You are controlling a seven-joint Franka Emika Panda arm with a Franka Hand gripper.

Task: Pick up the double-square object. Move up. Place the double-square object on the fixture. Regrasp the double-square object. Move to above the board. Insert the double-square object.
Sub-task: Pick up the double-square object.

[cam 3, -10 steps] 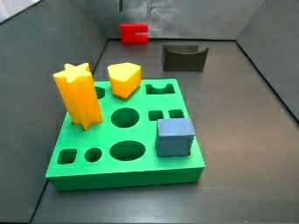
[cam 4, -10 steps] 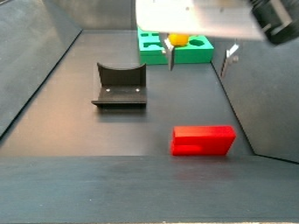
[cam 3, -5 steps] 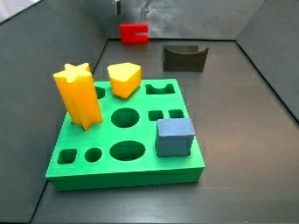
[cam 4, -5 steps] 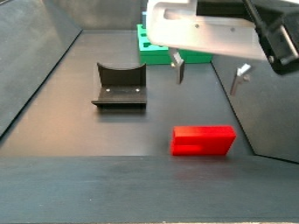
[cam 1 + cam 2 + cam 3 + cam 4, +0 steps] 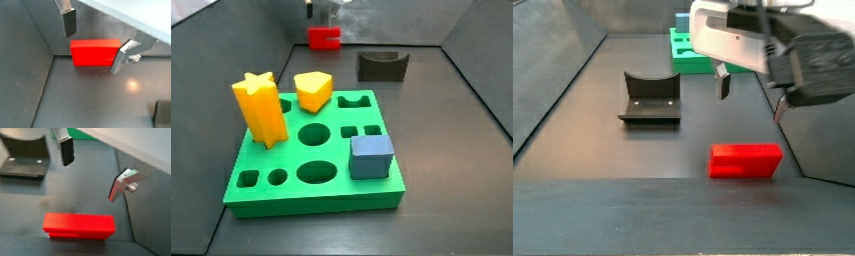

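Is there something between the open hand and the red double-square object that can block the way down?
Nothing visible: the hand hangs open above the double-square object, with the end wall right beside it.

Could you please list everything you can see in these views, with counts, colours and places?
Double-square object: one, bright red, lying on the floor near the side wall, apart from the fixture.
Fixture: one, dark grey, on the floor between the red block and the board.
Board: one, bright green, with shaped holes in its top.
Star prism: one, yellow, standing upright on the board.
Yellow block: one, at the board's edge towards the fixture.
Cube: one, blue, on the board near a corner.
Gripper: one, silver fingers with dark pads, open, above the red block, holding nothing.
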